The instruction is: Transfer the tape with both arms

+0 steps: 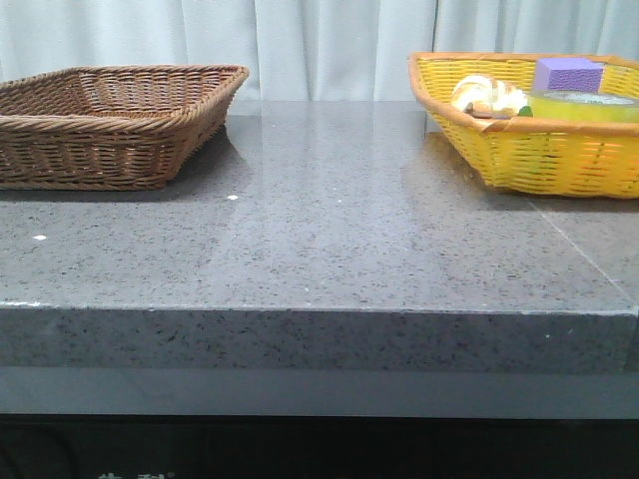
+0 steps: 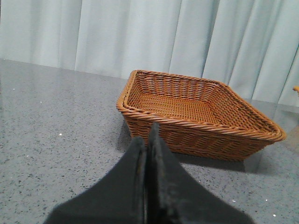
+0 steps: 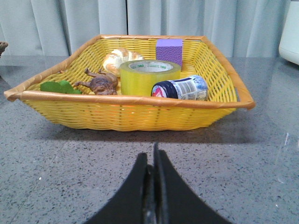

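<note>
The yellow tape roll point(image 3: 149, 75) lies flat in the yellow basket point(image 3: 131, 114), its white core with green print facing up. In the front view the tape point(image 1: 584, 104) shows in the yellow basket point(image 1: 539, 150) at the far right. My right gripper point(image 3: 150, 156) is shut and empty, low over the table, in front of the yellow basket. My left gripper point(image 2: 147, 135) is shut and empty, close in front of the empty brown basket point(image 2: 196, 114). Neither arm shows in the front view.
The brown basket point(image 1: 110, 125) stands at the far left. The yellow basket also holds a purple cube point(image 3: 168, 49), a bread roll point(image 3: 119, 58), a brown toy animal point(image 3: 100, 83), a green leaf point(image 3: 58, 87) and a lying jar point(image 3: 182, 87). A grey speckled table point(image 1: 319, 230) lies between.
</note>
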Available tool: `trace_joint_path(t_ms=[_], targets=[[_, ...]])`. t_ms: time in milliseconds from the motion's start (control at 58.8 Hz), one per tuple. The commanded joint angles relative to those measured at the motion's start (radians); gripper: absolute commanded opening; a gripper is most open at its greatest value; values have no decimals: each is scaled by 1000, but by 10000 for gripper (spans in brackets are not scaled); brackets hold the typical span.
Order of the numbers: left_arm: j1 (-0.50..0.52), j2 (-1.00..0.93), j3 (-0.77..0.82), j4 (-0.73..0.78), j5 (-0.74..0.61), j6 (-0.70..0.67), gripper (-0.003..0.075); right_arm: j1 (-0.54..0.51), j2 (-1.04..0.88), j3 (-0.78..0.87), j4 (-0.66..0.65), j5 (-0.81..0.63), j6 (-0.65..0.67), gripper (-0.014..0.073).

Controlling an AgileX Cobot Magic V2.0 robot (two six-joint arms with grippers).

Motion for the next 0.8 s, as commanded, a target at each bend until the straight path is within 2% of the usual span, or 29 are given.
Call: trace_joint_path(t_ms=[0, 783], targets=[[-8, -18, 40, -6, -79, 0, -20, -2, -27, -28, -8, -86, -10, -68], [-8, -18, 40, -6, -102, 0, -20, -2, -27, -28, -8, -97, -10, -68]])
